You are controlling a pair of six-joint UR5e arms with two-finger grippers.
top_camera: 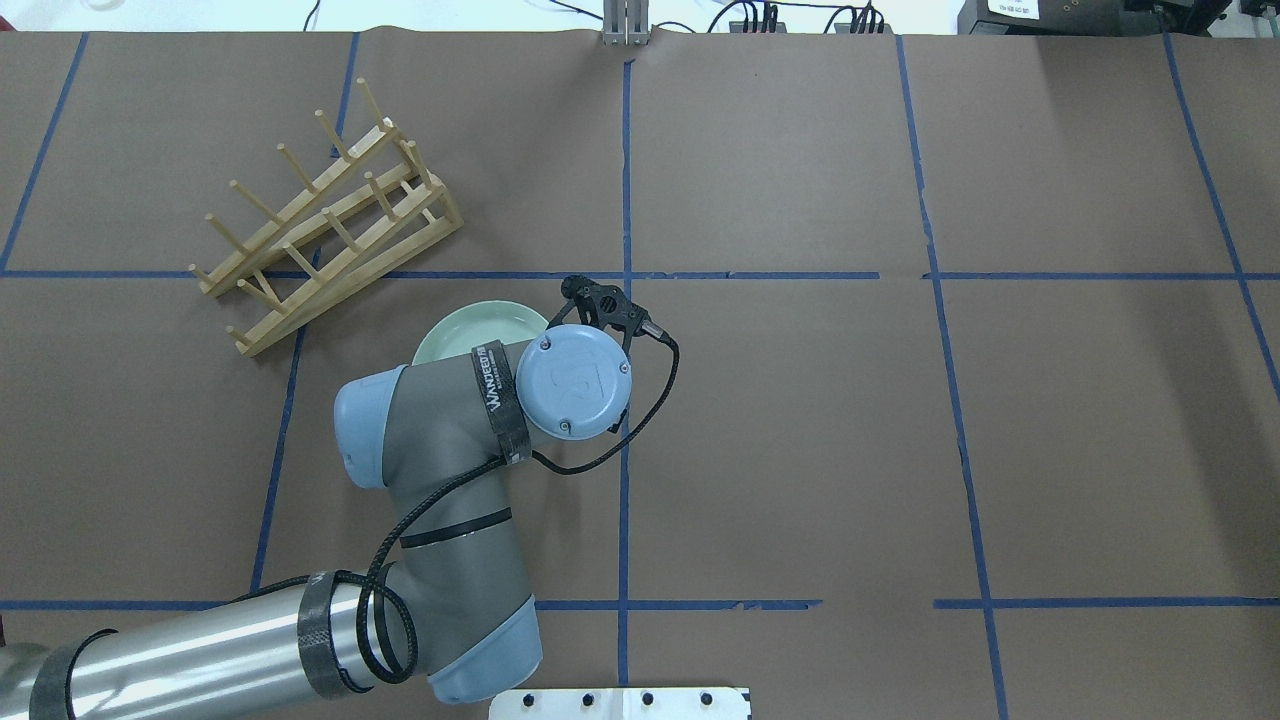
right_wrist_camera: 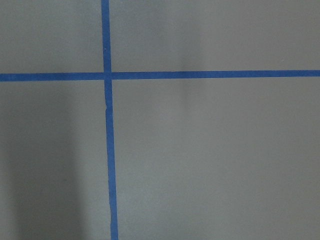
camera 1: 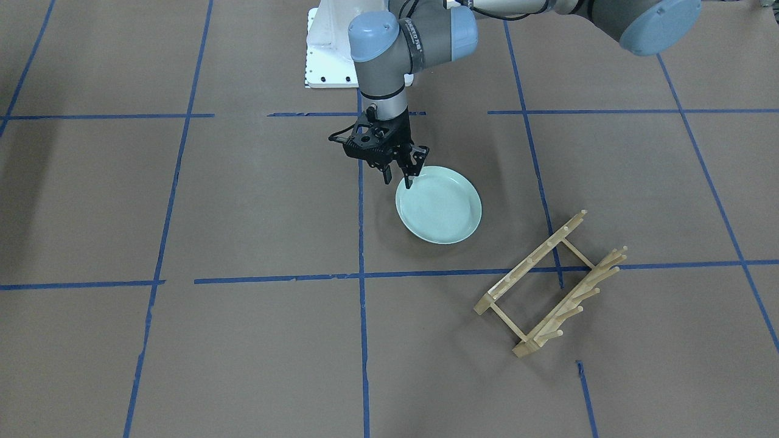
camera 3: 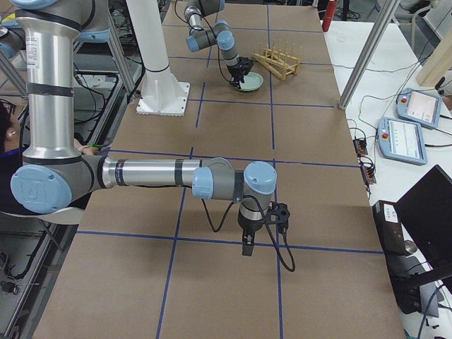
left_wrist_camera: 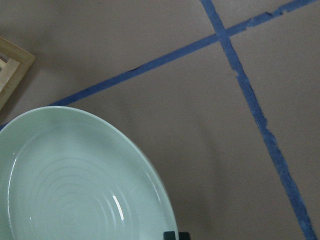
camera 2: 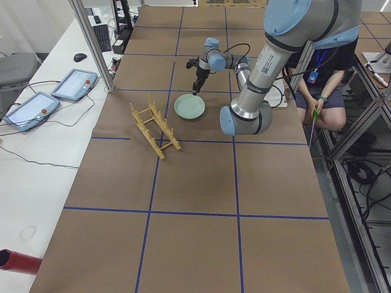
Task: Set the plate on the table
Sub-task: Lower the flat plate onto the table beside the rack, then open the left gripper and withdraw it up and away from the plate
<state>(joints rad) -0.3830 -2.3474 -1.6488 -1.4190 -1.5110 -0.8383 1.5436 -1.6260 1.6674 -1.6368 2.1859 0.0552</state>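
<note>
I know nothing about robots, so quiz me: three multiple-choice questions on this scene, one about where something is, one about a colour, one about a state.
1. Where is the plate?
A) apart from the wooden rack, nearer the robot
B) between pegs
C) on another plate

2. What colour is the plate?
A) red
B) pale green
C) black

3. The wooden rack is:
A) full of plates
B) holding one cup
C) empty

Answers:
1. A: bare table shows between them.
2. B: the wrist view shows mint green.
3. C: every peg stands bare.
</note>
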